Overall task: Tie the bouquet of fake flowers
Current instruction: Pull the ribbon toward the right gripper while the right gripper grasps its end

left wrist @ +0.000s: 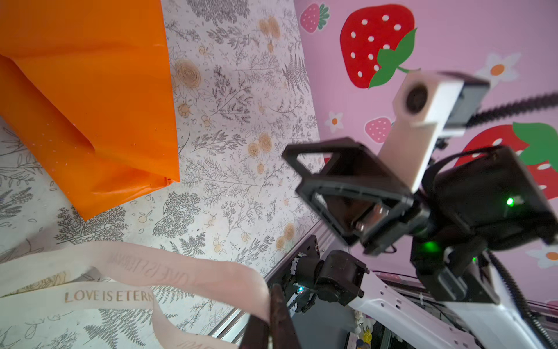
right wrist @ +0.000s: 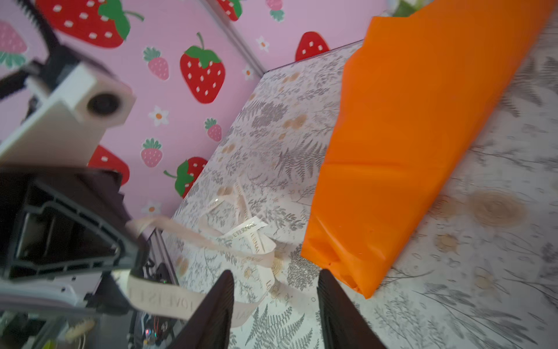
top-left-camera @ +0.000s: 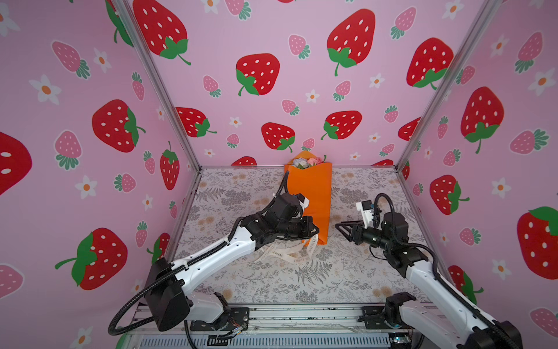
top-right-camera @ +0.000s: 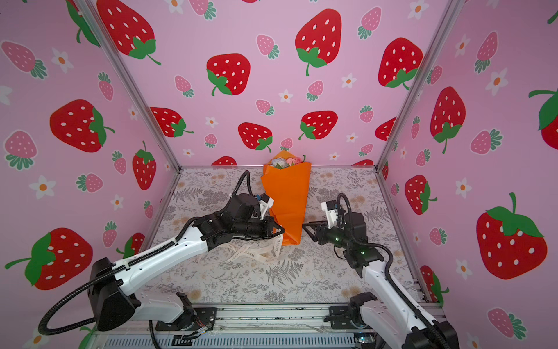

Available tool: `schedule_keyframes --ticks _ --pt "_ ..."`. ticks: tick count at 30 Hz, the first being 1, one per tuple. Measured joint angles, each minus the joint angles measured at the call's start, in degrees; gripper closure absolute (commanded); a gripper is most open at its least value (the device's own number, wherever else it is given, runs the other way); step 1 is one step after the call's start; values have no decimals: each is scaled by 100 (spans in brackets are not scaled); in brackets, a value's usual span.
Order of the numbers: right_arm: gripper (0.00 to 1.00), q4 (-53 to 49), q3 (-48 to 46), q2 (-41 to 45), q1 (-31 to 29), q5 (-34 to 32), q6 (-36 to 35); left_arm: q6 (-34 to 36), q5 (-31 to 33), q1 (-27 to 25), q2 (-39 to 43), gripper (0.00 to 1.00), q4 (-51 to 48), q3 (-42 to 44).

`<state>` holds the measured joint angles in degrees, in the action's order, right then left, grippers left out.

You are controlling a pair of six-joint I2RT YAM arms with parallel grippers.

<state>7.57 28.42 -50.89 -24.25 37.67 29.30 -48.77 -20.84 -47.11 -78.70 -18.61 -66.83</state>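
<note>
Slippage looks the likeliest failure: ribbon (top-left-camera: 290, 256) pinched only at the closed tips of the left pincer (top-left-camera: 316, 231), flat, cream, satin-smooth, printed with lettering, apt to slide free under a tug. Right pincer (top-left-camera: 338, 226) spread open, holding nothing. Between both pincers lies the bouquet of fake flowers (top-left-camera: 311, 193), narrow foot nearest their tips, on the floral tabletop (top-left-camera: 241, 187). Glossy creased orange paper cone, probably light enough to skid or crumple if nudged.
</note>
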Motion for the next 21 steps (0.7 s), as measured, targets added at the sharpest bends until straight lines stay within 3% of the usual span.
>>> schedule_keyframes --ticks 5,8,15,17,21 --pt "49 1078 -859 627 -1421 -483 -688 -151 155 26 96 92 208 0" --pt "42 1569 -1237 691 -2074 -876 -1139 -188 197 31 140 91 214 0" --pt "42 2581 -1228 -201 -3154 -2098 -1856 -282 221 35 142 91 293 2" --pt "48 2977 -1263 -664 -3292 -2452 -1886 -313 221 35 142 91 350 2" --pt "80 3816 -1456 -1309 -3416 -3099 -1891 -372 223 35 146 90 407 15"
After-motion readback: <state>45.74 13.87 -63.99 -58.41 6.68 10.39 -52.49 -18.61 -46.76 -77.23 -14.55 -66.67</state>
